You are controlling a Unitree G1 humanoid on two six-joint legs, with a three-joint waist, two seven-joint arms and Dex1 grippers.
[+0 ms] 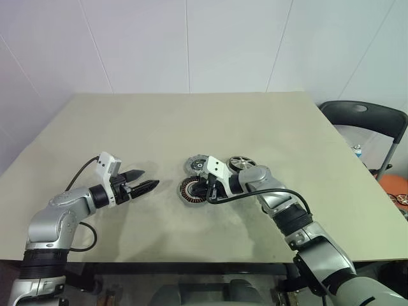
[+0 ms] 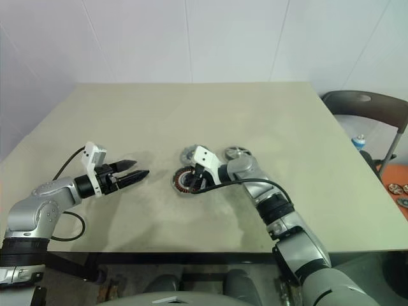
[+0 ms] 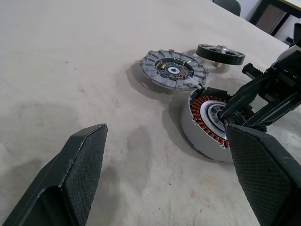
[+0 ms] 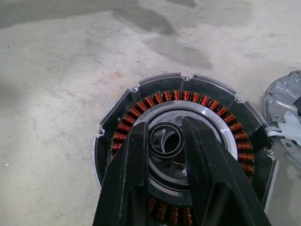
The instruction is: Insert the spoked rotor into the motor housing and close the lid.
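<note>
Copper windings caught my eye first: the motor housing [image 4: 188, 155] lay open-side up on the beige table [image 1: 191, 127], near its middle, with a silver centre inside the ring of coils and a dark outer rim. My right claw [image 4: 164, 141] reached into it from the right, its two black fingers [image 4: 129, 179] set narrowly apart on either side of a small dark ring [image 4: 165, 140] at the housing's centre. I could not tell whether the fingers actually pinched that ring or only stood beside it.

Just behind the housing, toward the far edge of the table, the grey lid [image 3: 173, 69] rested flat with its toothed edge showing and its inner face up; in the left wrist view its rim sat just beside the housing's rim, though I could not tell if they touched. The spoked rotor [image 1: 241, 163] lay to the right of the lid, close behind my right wrist, on the table and apart from the housing.

My left claw [image 1: 145, 183] hung above the table to the left of the housing, well apart from it, pointing toward it with its fingers [image 3: 75, 165] spread wide and nothing between them.

A dark folding chair [image 1: 370, 124] stood beyond the table's right side.
</note>
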